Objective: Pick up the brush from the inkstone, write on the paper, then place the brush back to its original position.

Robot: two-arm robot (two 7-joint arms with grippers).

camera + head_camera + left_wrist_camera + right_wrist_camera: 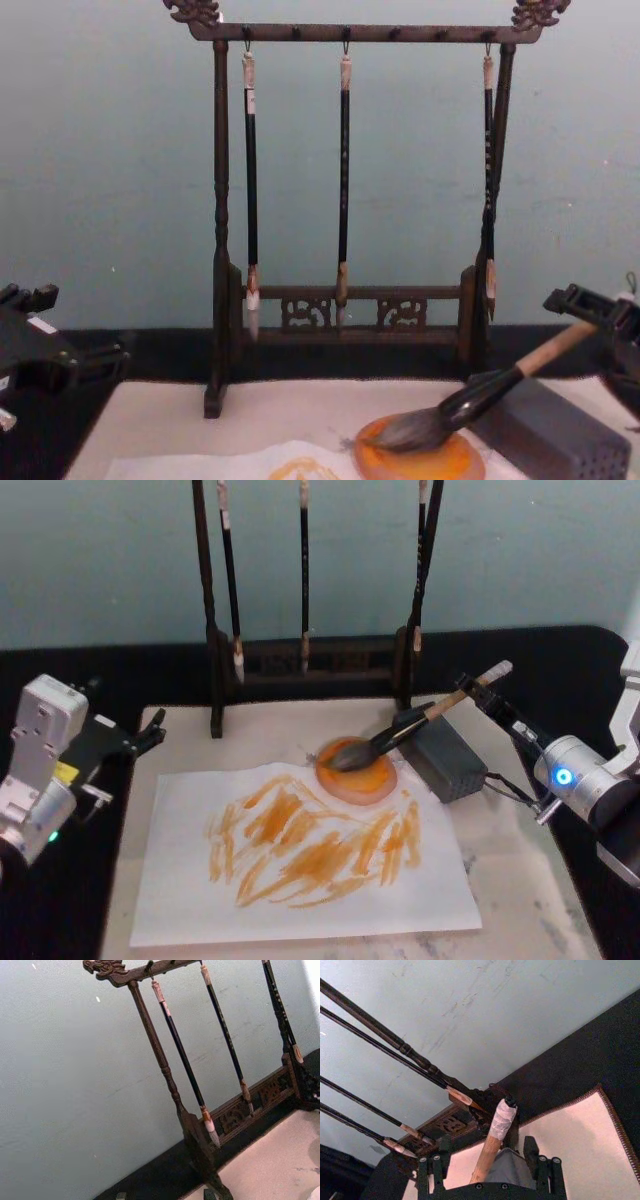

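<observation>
The brush (400, 735) lies slanted, its dark bristle head on the round orange inkstone (365, 780) and its pale handle propped over a grey block (445, 760). In the chest view the brush (470, 395) rests on the inkstone (420, 462) the same way. My right gripper (480, 692) is open around the handle's white wrapped end. In the right wrist view the handle (492, 1142) stands between the widely spread fingers (427, 1170) without touching them. The paper (300, 855) lies in front of the inkstone, covered in orange strokes. My left gripper (148, 735) is parked open at the table's left.
A dark wooden rack (215, 630) with three thin hanging brushes (303, 580) stands at the back of the beige mat (520, 880). The grey block sits right of the inkstone. A black cloth (560, 670) covers the table around the mat.
</observation>
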